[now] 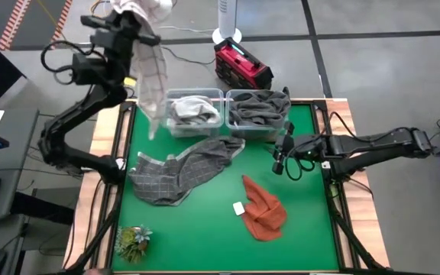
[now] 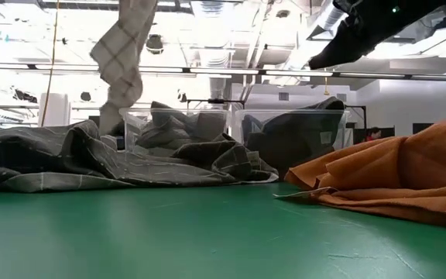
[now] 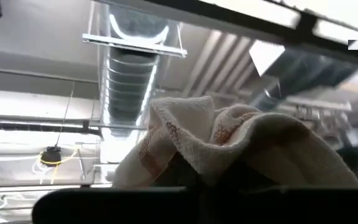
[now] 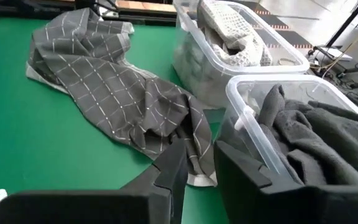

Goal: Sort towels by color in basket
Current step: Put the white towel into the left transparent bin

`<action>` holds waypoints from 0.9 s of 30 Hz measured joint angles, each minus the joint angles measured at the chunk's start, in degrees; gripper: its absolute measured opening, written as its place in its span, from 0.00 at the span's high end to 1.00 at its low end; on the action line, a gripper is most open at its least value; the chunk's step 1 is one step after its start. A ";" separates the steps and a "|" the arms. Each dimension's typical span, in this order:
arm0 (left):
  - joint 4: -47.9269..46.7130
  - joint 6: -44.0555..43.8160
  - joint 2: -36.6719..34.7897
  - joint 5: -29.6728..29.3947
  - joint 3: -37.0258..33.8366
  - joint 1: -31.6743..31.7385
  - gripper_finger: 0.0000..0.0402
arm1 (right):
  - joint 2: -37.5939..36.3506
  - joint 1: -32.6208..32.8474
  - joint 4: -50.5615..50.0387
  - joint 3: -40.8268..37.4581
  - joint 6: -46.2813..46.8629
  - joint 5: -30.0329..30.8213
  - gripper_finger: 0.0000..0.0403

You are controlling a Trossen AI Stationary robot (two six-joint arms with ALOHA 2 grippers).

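Hanging straight down from the clenched left gripper (image 1: 132,17), the white checked cloth towel (image 1: 150,76) trails its long axis vertically, its lower end just above and beside the clear plastic bin of pale towels (image 1: 195,112). That bin lies below and slightly inward of this gripper. Near the bin of dark grey towels (image 1: 258,113), the right gripper (image 1: 281,162) hovers partly parted, holding nothing, over the green table (image 1: 197,229).

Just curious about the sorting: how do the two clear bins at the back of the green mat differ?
The left bin holds pale white and light-grey cloths; the right bin holds dark grey towels. The right bin looks fuller, its pile rising above the rim, while the left bin's sits lower. Both are clear plastic, side by side.
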 joint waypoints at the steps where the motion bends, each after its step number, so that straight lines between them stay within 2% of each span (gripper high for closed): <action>1: 0.06 -0.91 1.34 0.12 1.88 0.36 0.97 | 0.08 0.00 0.29 0.00 -0.32 0.00 0.72; 6: -3.37 -3.57 8.23 1.27 13.15 0.69 0.97 | 0.17 0.00 0.77 0.00 -0.65 0.00 0.72; 10: -14.68 -2.37 11.35 2.14 21.06 -0.92 0.97 | 0.20 0.00 0.70 0.00 -0.63 0.00 0.72; 14: -24.49 -1.84 11.89 1.14 23.48 -2.07 0.97 | 0.20 0.00 0.62 0.00 -0.51 0.00 0.72; 19: -32.68 -0.22 11.46 -3.80 28.02 -2.79 0.98 | 0.24 0.00 0.62 0.00 0.71 0.00 0.72; 27: -36.38 -6.24 9.83 -1.71 35.84 -4.29 0.99 | 0.24 0.00 1.47 0.00 0.99 0.00 0.72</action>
